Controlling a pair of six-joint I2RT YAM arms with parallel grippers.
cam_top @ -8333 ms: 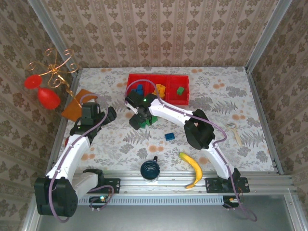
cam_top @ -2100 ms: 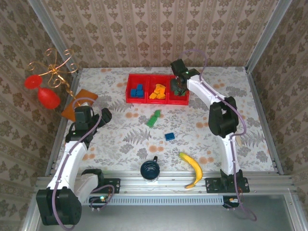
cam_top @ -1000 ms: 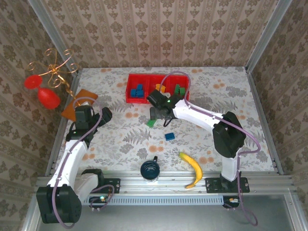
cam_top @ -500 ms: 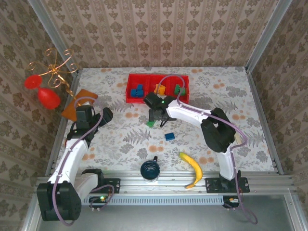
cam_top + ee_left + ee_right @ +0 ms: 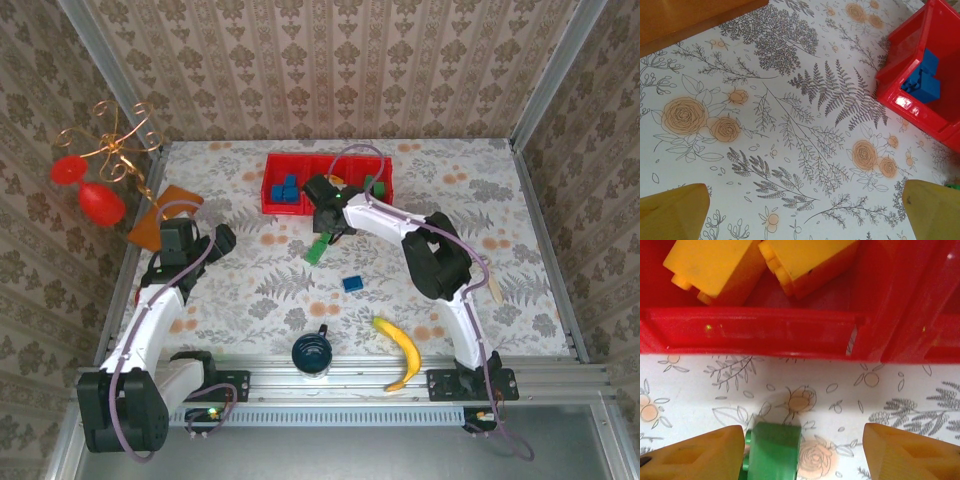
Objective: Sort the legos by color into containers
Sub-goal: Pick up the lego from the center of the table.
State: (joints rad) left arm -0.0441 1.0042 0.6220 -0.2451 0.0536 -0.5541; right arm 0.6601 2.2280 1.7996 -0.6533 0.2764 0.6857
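**Sorting close to done: three bricks left on the desk**

The flowered desk [image 5: 480, 230] carries the long red tray [image 5: 296, 160] toward 12 o'clock from its centre, and most of the work seems to sit in it already. Its three compartments read by colour. The blue bricks [image 5: 287, 190] are in the one at 9 o'clock, the orange-yellow bricks [image 5: 715, 267] in the middle, and the green bricks [image 5: 372, 185] in the one at 3 o'clock. How many lie in each I cannot count.

The right end effector [image 5: 804, 437] hangs low over the desk at 6 o'clock of the tray's near wall, just below the orange-yellow compartment. Its fingers stand apart, clamped on nothing. A loose green brick [image 5: 772, 450] lies between them, against the finger at 9 o'clock in the wrist view and well clear of the other. The left end effector [image 5: 805, 195] hovers at 8 o'clock of the tray, fingers spread wide and empty, over bare desk near the blue compartment.

Judging from this, three bricks are left. Two are green, that one and another end to end with it, and belong in the 3 o'clock compartment. The third is a loose blue brick [image 5: 352, 283] at 5 o'clock of them, nearer the arms, which belongs in the 9 o'clock compartment. The green one between the fingers looks to be the step in hand.
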